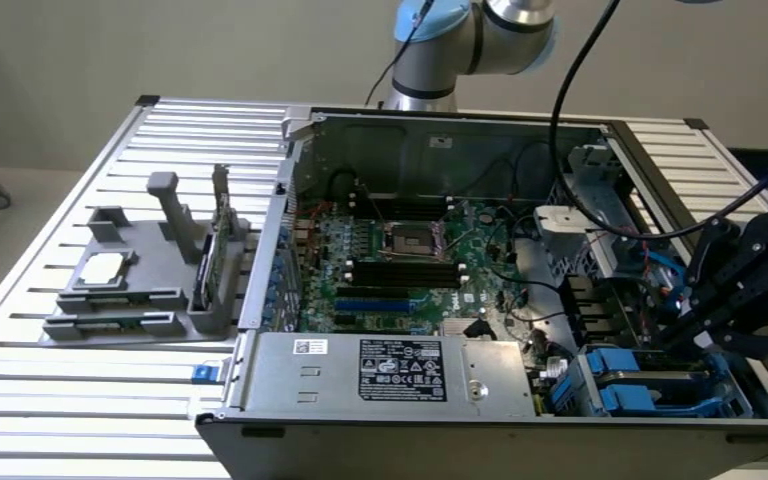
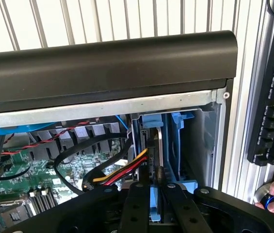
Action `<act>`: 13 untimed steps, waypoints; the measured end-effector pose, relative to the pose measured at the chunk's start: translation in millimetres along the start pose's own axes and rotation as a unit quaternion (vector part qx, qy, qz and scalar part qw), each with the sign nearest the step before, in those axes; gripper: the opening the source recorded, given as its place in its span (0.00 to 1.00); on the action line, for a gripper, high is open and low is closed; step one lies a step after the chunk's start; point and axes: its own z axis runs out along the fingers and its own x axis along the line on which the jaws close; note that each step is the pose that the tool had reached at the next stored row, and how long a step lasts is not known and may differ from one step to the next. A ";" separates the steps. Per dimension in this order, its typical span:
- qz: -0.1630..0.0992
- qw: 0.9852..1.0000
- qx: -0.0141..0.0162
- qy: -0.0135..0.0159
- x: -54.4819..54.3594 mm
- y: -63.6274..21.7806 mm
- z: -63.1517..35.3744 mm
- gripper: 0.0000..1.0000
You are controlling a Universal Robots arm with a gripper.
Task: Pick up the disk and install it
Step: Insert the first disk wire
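Gripper (image 1: 688, 338) at lower right of the exterior view, down in the drive bay (image 1: 731, 385) of the open computer case (image 1: 291, 200). Jaws narrow, pinched on the blue-railed edge of the disk (image 2: 149, 124). The disk stands on edge directly beneath the tool, with its long axis running down into the bay. Judgement: free travel lies along that axis only. Blue bay walls sit close on both flanks. Red-and-yellow power cables (image 2: 122, 170) lie just beside one face. The black front bezel (image 2: 107, 68) is beyond. Little side room.

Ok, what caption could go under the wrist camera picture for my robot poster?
The gripper clamps the blue-railed disk edge-on in the drive bay of the computer case.
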 end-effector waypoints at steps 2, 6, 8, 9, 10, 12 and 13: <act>-0.001 1.000 0.000 0.000 0.1 0.0 0.0 0.16; -0.004 1.000 0.000 -0.001 0.1 0.0 0.1 0.16; -0.006 1.000 0.000 -0.001 0.1 0.1 0.2 0.16; -0.008 1.000 0.000 -0.001 0.2 0.1 0.3 0.16; -0.010 1.000 -0.001 -0.002 0.2 0.1 0.3 0.16; -0.014 1.000 -0.001 -0.002 0.2 0.1 0.5 0.16; -0.016 1.000 -0.001 -0.002 0.2 0.2 0.6 0.16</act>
